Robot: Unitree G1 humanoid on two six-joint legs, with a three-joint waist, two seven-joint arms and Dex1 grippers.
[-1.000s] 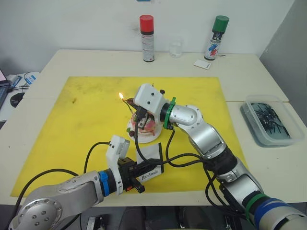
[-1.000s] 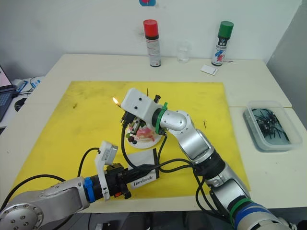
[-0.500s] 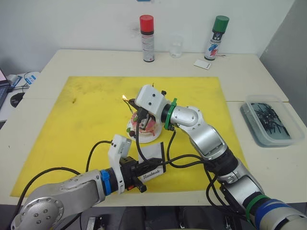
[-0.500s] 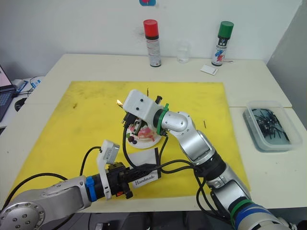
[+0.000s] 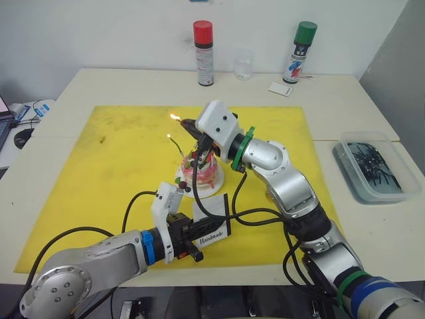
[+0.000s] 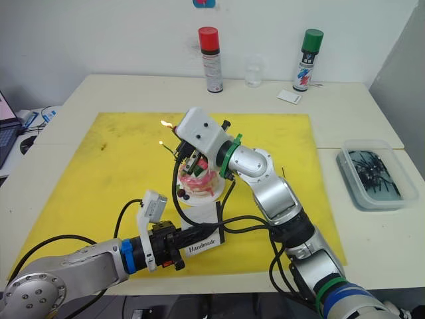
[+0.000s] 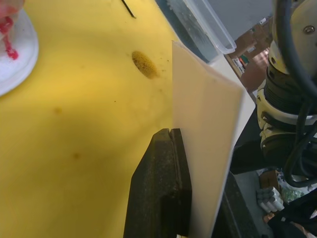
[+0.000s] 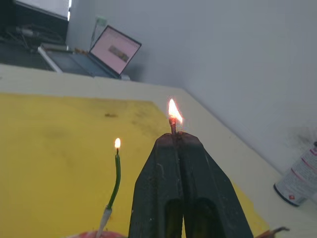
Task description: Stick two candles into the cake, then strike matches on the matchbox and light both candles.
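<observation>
A lit candle (image 8: 115, 173) stands nearly upright in the cake (image 5: 201, 174), flame at its top. Just beside it, the right gripper (image 8: 174, 137) pinches a burning match (image 8: 173, 126), tip upward. The left gripper (image 7: 171, 136) clamps the matchbox (image 5: 210, 234) on edge, near the cake's plate (image 7: 17, 67).

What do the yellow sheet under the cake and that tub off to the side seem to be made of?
The yellow sheet looks like a thin, matte rubbery or plastic mat: it lies flat and shows dark stains. The tub looks like clear plastic: dark sticks show through its glossy walls.
</observation>
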